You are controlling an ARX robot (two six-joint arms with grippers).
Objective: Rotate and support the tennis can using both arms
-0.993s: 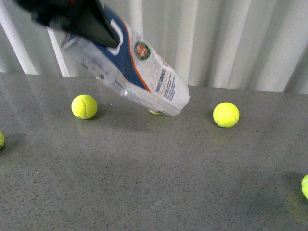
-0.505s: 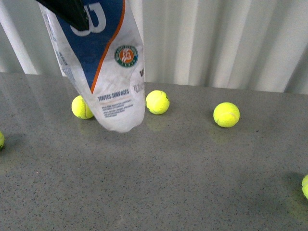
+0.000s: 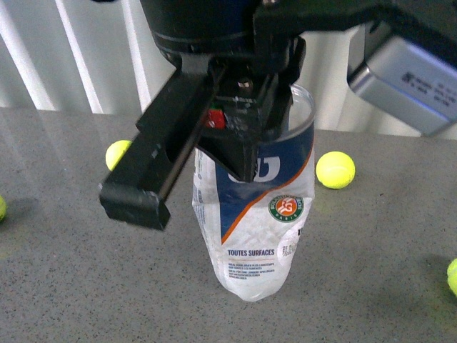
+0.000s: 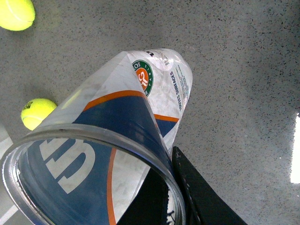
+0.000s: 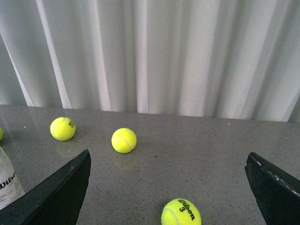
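The tennis can [image 3: 260,221] is a clear tube with a white, navy and orange label and a round red-green emblem. It hangs nearly upright in the middle of the front view, open end up, its closed end just above the grey table [image 3: 371,286]. My left gripper [image 3: 246,168] is shut on its rim wall. In the left wrist view the can [image 4: 136,117] fills the lower left and centre and the gripper [image 4: 171,157] pinches the rim, one finger inside and one outside. My right gripper [image 5: 168,159] is open and empty; a sliver of the can [image 5: 7,183] shows beside one finger [image 5: 61,192].
Yellow tennis balls lie on the table: one behind the can at the left [image 3: 116,153], one at the right [image 3: 335,169], one at each edge [image 3: 453,275]. A white curtain [image 3: 400,114] closes the back. A grey box [image 3: 410,68] hangs at the upper right.
The can has swung from tilted at the upper left to nearly upright at the centre, lower and nearer the camera. The black arm now fills the top of the front view.
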